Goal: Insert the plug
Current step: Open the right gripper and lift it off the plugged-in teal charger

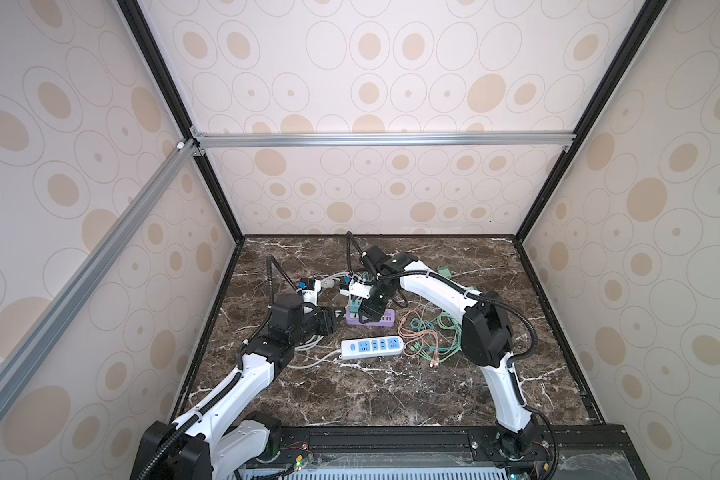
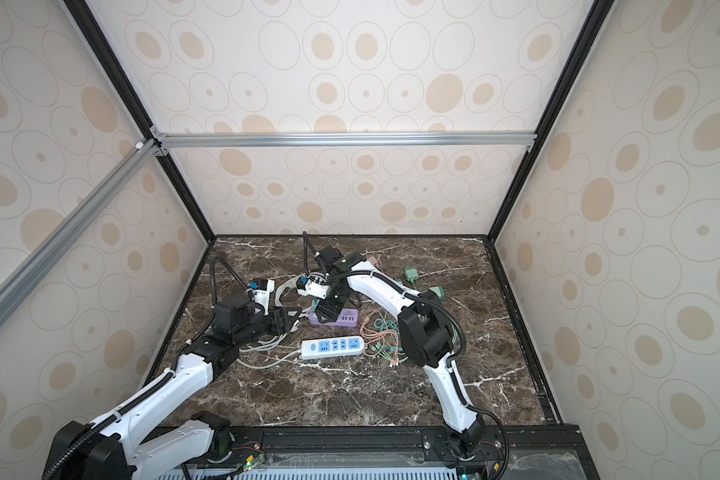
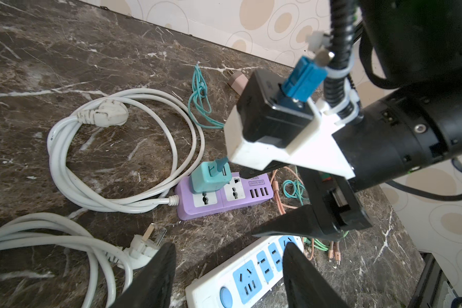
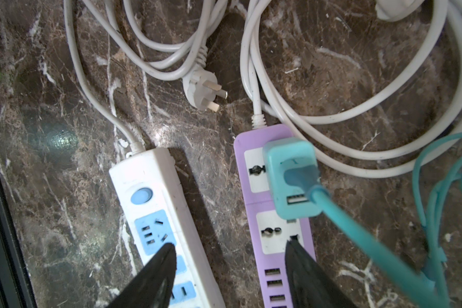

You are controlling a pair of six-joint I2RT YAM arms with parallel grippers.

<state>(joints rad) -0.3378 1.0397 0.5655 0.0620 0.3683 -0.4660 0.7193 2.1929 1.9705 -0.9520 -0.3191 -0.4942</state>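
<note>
Black right claw [image 4: 230, 244] points down, spread, empty, over purple strip [image 4: 242, 144] and white strip [image 4: 155, 170]; left claw [image 3: 229, 244] spread.

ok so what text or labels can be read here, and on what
"USB SOCKET": boxed label on the purple power strip, upside down in the left wrist view; character before it unclear.
Small print beside that label: too blurred to read.
No text visible on the white power strip or teal adapter.

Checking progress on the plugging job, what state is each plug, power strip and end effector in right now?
Teal charger: plugged into purple power strip.
White power strip: sockets empty.
White three-pin plug: unplugged.
Left end effector: open, empty.
Right end effector: open, empty.
</note>
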